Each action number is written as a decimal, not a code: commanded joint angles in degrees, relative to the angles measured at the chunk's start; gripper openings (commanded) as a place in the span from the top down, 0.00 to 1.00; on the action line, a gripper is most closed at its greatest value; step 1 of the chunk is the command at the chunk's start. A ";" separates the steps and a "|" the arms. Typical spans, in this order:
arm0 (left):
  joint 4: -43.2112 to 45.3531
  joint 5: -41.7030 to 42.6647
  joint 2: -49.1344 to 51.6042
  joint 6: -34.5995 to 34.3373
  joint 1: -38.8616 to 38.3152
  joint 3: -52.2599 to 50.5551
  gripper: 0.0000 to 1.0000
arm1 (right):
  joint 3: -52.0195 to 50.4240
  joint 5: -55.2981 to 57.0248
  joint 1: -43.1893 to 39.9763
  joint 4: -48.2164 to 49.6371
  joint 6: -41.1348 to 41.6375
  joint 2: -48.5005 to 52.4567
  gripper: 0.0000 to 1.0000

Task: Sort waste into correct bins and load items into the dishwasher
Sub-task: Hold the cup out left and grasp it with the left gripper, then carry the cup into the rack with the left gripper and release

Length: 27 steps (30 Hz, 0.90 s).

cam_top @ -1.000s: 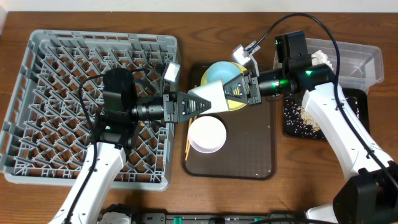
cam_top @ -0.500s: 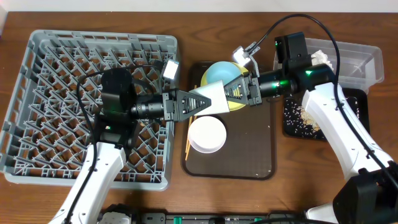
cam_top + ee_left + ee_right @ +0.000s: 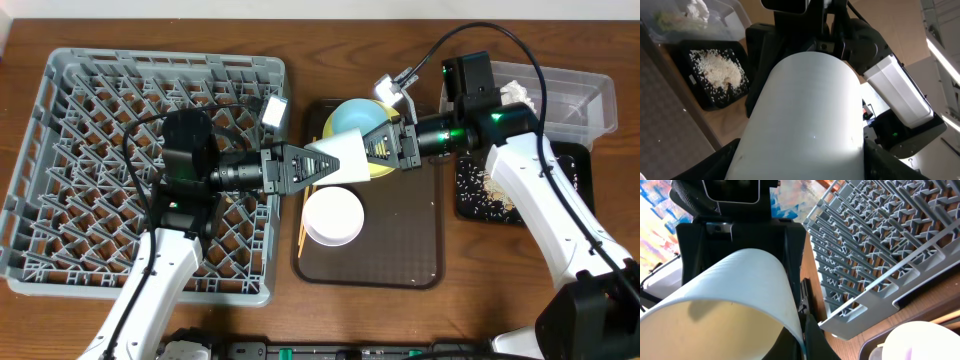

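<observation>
A small whitish cup [image 3: 338,158] hangs on its side above the brown serving tray [image 3: 400,250], held from both ends. My left gripper [image 3: 316,166] is shut around its body; in the left wrist view the cup [image 3: 805,115] fills the frame between my fingers [image 3: 715,160]. My right gripper [image 3: 376,148] pinches the cup's rim [image 3: 790,295], as the right wrist view shows. The light blue bowl [image 3: 350,115] sits on the yellow plate [image 3: 377,170]. The white-pink bowl [image 3: 332,216] and chopsticks [image 3: 301,236] lie on the tray.
The grey dish rack [image 3: 100,150] stands at the left. The clear tub [image 3: 575,100] at the far right holds a white tissue [image 3: 517,92]. The black tray [image 3: 468,195] in front of it holds rice crumbs [image 3: 717,72].
The cup and both grippers have barely moved; both grips are unchanged.
</observation>
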 commanded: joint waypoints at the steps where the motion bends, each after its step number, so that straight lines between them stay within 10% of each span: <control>1: 0.52 -0.79 -0.22 1.22 -0.11 0.46 0.51 | 0.22 1.64 0.59 -0.28 -1.14 0.46 0.82; 17: -9.03 -12.00 -0.20 17.35 0.48 0.46 0.86 | 0.22 2.03 -2.01 -4.28 -1.18 0.46 0.57; 27: -11.23 -12.33 -0.22 22.53 9.14 0.46 0.94 | 0.22 28.85 -8.22 -15.80 -2.16 0.46 0.52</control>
